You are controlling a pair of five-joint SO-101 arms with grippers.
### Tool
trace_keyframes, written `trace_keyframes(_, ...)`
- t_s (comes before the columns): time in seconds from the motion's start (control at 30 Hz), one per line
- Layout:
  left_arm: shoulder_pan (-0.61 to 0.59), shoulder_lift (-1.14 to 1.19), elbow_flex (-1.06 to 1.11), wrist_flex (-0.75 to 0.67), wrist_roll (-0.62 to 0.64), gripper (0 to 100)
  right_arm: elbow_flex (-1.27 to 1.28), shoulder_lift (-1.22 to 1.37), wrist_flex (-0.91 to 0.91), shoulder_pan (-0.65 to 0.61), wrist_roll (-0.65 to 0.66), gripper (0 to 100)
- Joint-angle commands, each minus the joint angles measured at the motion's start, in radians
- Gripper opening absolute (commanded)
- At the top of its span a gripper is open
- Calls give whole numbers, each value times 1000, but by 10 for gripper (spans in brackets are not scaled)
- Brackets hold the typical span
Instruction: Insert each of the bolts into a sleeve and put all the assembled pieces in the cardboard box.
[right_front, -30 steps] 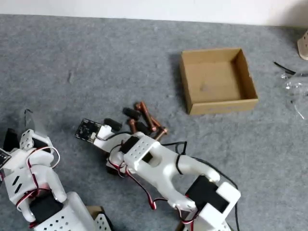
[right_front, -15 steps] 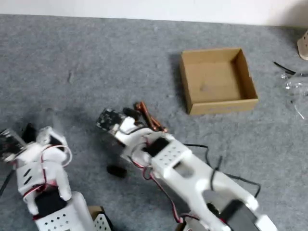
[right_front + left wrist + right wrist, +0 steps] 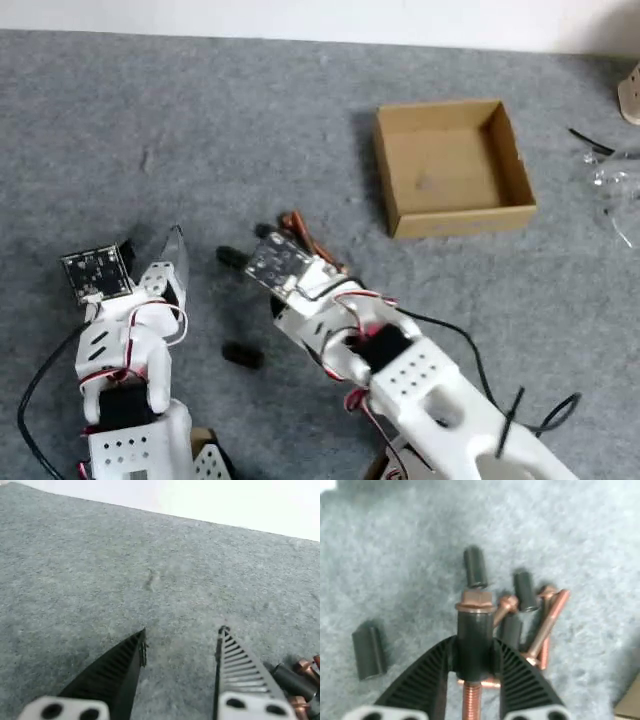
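My right gripper (image 3: 474, 647) is shut on a black sleeve (image 3: 472, 652) with a copper bolt (image 3: 475, 601) through it, head at the far end and thread sticking out toward the camera. It hangs just above the pile of loose bolts (image 3: 546, 622) and sleeves (image 3: 525, 591). Two more sleeves lie apart from the pile (image 3: 475, 567), (image 3: 369, 652). From above, the right arm (image 3: 330, 320) covers part of the pile (image 3: 300, 232), and the cardboard box (image 3: 450, 165) stands at the back right. My left gripper (image 3: 182, 637) is open over bare carpet, left of the pile (image 3: 295, 677).
One black sleeve (image 3: 243, 354) lies alone between the two arms, and another (image 3: 232, 257) sits just left of the right wrist. Clear plastic bits and cables (image 3: 605, 165) lie at the far right edge. Grey carpet (image 3: 200, 130) covers the table.
The right arm has swung right and forward over the pile, uncovering a lone black sleeve on the carpet. The left arm has turned from the left edge toward the middle.
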Motion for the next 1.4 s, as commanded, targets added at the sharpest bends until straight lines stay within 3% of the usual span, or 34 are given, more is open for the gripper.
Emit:
trace_keyframes(0.0, 18, -13, 10, -25, -8, 217, 13, -148, -48, 64, -3, 5)
trace_keyframes(0.3, 18, -13, 10, -26, -9, 217, 91, -377, -48, 255, -9, 5)
trace_keyframes(0.43, 15, -13, 10, -26, -9, 217, 85, -361, -51, 364, -5, 5)
trace_keyframes(0.57, 15, -13, 10, -26, -9, 217, 15, -280, -166, 486, -3, 5)
trace_keyframes(0.77, 15, -13, 10, -26, -9, 217, -246, 42, -222, 630, -3, 5)
trace_keyframes(1.0, 15, -13, 10, -26, -9, 217, -694, 587, -213, 690, -6, 5)
trace_keyframes(1.37, 15, -13, 12, -26, -9, 217, -1425, 1245, 216, 714, -9, 5)
